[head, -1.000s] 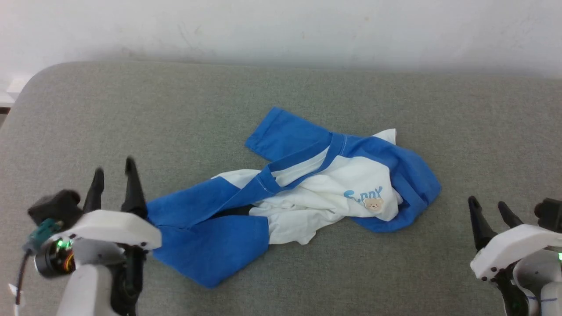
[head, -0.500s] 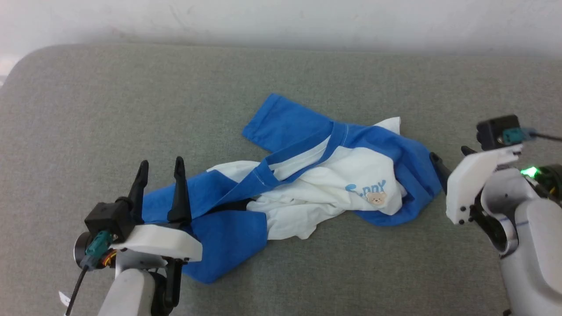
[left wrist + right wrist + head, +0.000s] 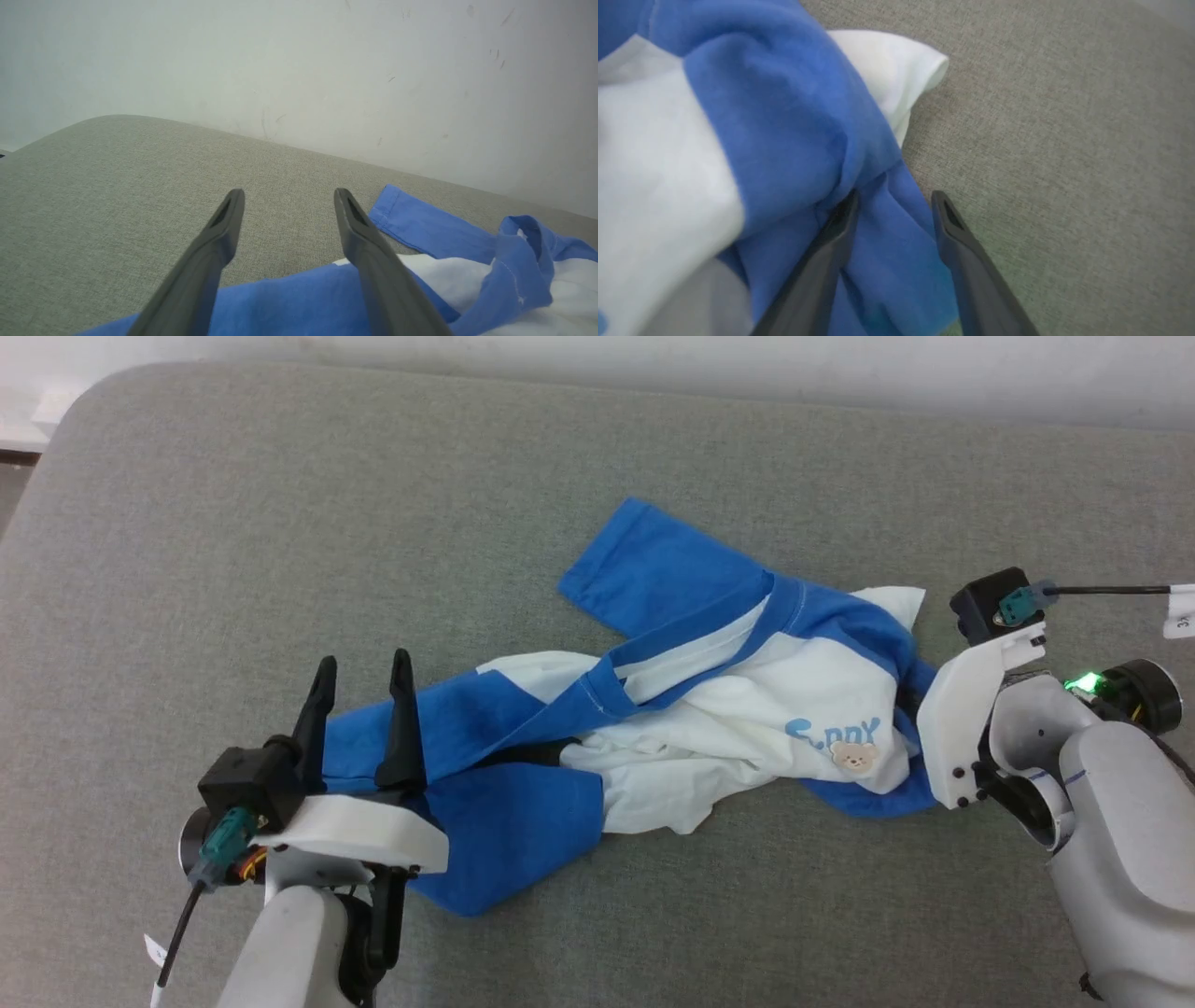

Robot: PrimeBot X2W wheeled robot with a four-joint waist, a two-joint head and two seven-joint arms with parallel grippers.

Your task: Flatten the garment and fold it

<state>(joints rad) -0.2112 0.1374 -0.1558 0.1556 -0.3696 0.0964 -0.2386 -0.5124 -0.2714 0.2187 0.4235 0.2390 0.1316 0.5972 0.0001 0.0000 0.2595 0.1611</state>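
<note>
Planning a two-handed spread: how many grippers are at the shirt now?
2: left gripper hovers open over the shirt, blue left end; right gripper, open, straddles its blue right edge.

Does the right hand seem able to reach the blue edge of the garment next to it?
Probably yes. The right hand is open, and a blue fold of the garment appears to lie right at its tips. Nothing stands in the way.

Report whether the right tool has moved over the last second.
Yes. The right tool closed in on the garment; its fingers now reach its blue edge, earlier clear of it.
</note>
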